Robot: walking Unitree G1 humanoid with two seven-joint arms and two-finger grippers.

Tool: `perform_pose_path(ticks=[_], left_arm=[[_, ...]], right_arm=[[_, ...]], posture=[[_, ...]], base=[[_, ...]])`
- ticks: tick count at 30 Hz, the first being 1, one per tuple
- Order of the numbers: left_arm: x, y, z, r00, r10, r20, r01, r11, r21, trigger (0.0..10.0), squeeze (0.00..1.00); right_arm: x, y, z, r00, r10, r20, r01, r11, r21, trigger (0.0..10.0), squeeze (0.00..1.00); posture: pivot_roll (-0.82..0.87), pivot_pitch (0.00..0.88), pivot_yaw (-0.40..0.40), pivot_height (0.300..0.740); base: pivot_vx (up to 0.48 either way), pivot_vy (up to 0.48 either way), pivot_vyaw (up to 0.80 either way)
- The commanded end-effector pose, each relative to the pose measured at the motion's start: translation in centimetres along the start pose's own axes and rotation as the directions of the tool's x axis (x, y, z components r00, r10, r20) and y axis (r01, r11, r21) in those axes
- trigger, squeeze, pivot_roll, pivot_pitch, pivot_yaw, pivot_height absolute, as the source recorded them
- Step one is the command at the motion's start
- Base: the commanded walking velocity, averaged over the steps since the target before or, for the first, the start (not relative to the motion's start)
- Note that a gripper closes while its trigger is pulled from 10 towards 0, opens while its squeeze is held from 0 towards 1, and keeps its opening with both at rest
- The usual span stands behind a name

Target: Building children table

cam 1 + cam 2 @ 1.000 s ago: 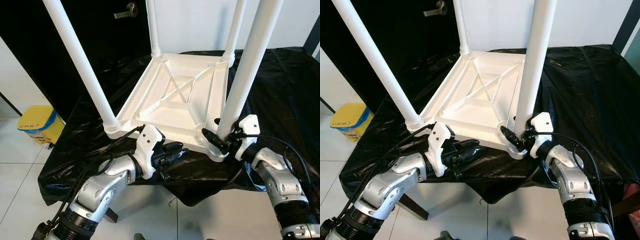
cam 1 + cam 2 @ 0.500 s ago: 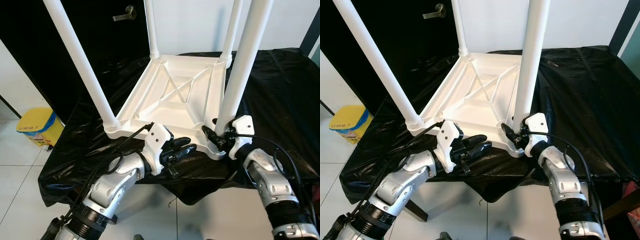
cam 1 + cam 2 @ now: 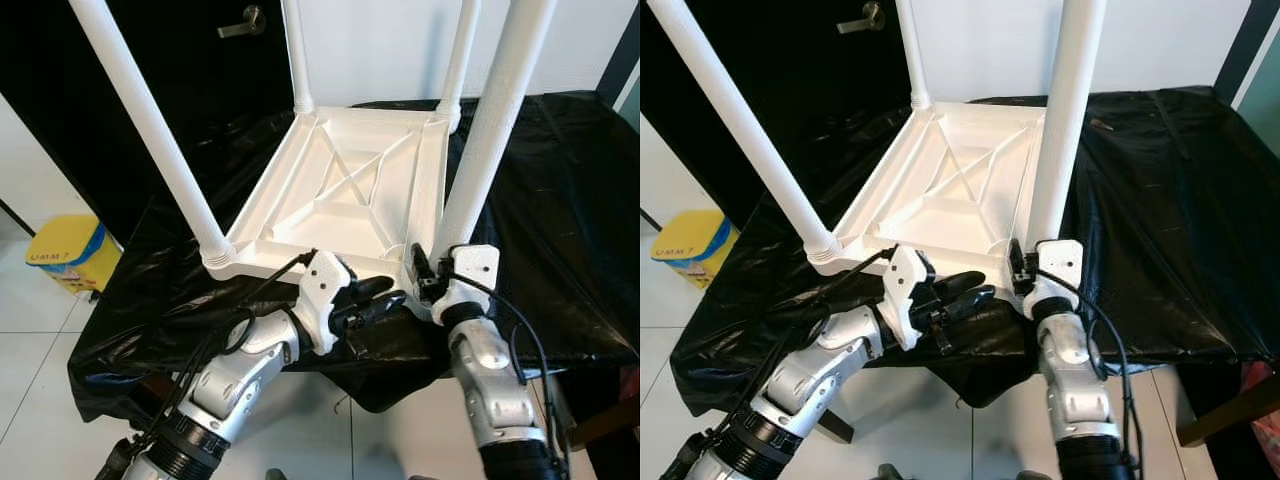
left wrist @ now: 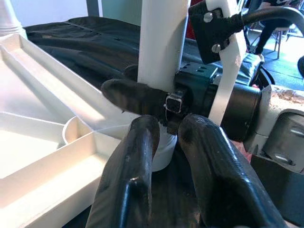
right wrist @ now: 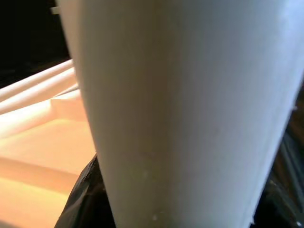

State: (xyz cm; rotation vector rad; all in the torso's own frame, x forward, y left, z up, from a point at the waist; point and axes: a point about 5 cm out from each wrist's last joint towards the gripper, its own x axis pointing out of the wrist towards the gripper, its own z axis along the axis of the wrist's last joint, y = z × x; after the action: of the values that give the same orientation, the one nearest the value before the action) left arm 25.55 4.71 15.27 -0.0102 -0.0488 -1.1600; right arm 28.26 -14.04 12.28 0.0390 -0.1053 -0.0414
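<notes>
Right gripper is seen clamped around the base of the near right table leg, one black finger wrapped across the white tube. Left gripper is held just beside that corner, its fingers slightly parted, gripping nothing. The white children's table is laid upside down on a black plastic sheet, four legs pointing upward. A yellow bin is noted on the tiled floor, left.
</notes>
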Motion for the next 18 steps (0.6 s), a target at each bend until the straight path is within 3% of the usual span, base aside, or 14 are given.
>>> perform_pose_path(ticks=[1, 13, 14, 15, 16, 18], left_arm=[[-0.2, -0.7, -0.3, 0.985, -0.171, -0.012, 0.171, 0.985, -0.005, 10.0, 0.0], [-0.5, 0.4, -0.4, 0.989, -0.146, -0.006, 0.146, 0.989, 0.021, 10.0, 0.0], [-0.5, 0.4, -0.4, 0.99, -0.143, -0.007, 0.143, 0.989, 0.025, 10.0, 0.0], [-0.5, 0.4, -0.4, 0.99, -0.143, -0.007, 0.143, 0.989, 0.025, 10.0, 0.0], [-0.6, 0.5, -0.4, 0.99, -0.138, -0.008, 0.138, 0.99, 0.029, 10.0, 0.0], [-0.6, 0.6, -0.5, 0.991, -0.13, -0.018, 0.131, 0.991, 0.022, 10.0, 0.0]], right_arm=[[-0.7, -1.0, -1.8, 0.989, -0.112, -0.099, 0.115, 0.993, 0.031, 10.0, 0.0], [-1.1, -0.8, -1.1, 0.991, -0.11, -0.078, 0.111, 0.994, 0.01, 10.0, 0.0], [-1.1, -0.8, -0.8, 0.993, -0.099, -0.063, 0.1, 0.995, 0.009, 10.0, 0.54], [-1.1, -0.8, -0.8, 0.993, -0.099, -0.063, 0.1, 0.995, 0.009, 10.0, 0.54], [-1.2, -0.9, -0.4, 0.996, -0.076, -0.041, 0.077, 0.997, 0.014, 10.0, 1.0], [-1.1, -1.3, 0.1, 0.999, -0.043, -0.014, 0.043, 0.999, 0.016, 10.0, 1.0]], posture=[[-0.2, 0.036, 0.062, 0.74], [-0.21, 0.023, 0.066, 0.74], [-0.21, 0.021, 0.066, 0.74], [-0.21, 0.021, 0.066, 0.74], [-0.21, 0.02, 0.067, 0.74], [-0.21, 0.019, 0.068, 0.74]], base=[[0.0, 0.0, 0.0], [0.0, 0.0, 0.0], [0.0, 0.0, 0.0], [0.0, 0.0, 0.0], [0.0, 0.0, 0.0], [0.0, 0.0, 0.0]])
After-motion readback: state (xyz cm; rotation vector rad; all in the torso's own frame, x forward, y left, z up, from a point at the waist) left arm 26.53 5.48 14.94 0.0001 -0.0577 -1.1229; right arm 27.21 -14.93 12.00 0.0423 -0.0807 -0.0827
